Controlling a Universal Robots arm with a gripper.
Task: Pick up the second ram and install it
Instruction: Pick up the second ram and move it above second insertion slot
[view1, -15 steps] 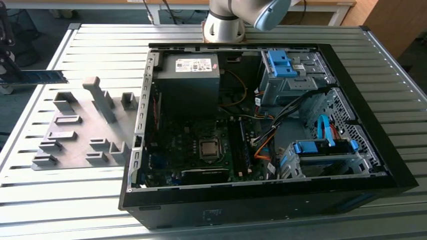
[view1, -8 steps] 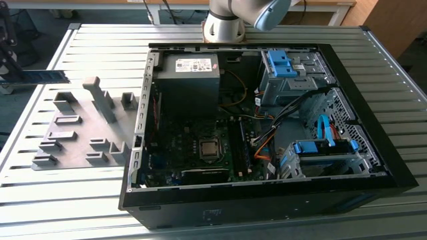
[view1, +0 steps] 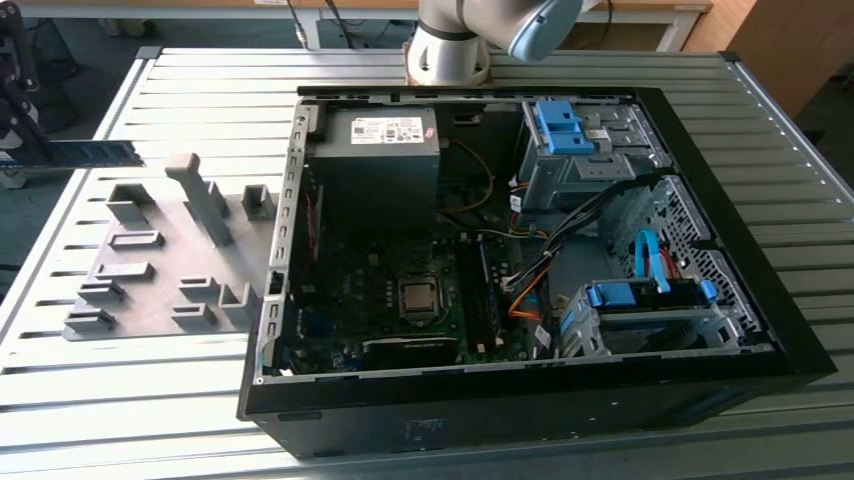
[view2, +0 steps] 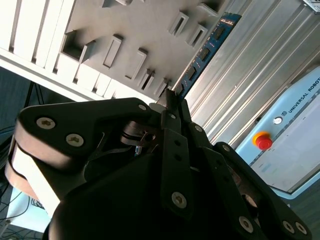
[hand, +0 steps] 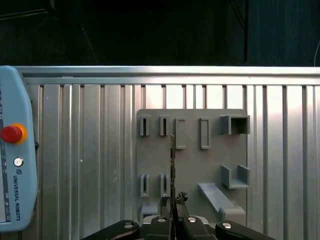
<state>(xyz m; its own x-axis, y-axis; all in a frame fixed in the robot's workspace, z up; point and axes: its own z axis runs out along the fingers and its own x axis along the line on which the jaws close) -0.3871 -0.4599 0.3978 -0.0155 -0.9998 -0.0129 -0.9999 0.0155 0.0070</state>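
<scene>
The second ram (view1: 91, 153), a thin green and blue stick, hangs level in the air beyond the grey holder plate (view1: 160, 255), at the exterior view's left edge. My gripper (view1: 22, 148) is shut on one end of it. In the second wrist view the ram (view2: 206, 50) runs out from the fingertips of my gripper (view2: 169, 98) over the slatted table. In the first wrist view the ram (hand: 172, 160) shows edge-on, rising from my gripper (hand: 173, 201) above the holder plate (hand: 192, 165). The open computer case (view1: 747, 330) lies to the exterior view's right, its motherboard (view1: 400, 300) exposed.
Several upright grey blocks (view1: 200, 195) stand on the holder plate. Blue drive cages (view1: 567, 130) and loose cables (view1: 534, 270) crowd the case's right half. A teach pendant (hand: 15, 165) with a red stop button lies on the slatted table (view1: 200, 90). The arm's base (view1: 447, 50) stands behind the case.
</scene>
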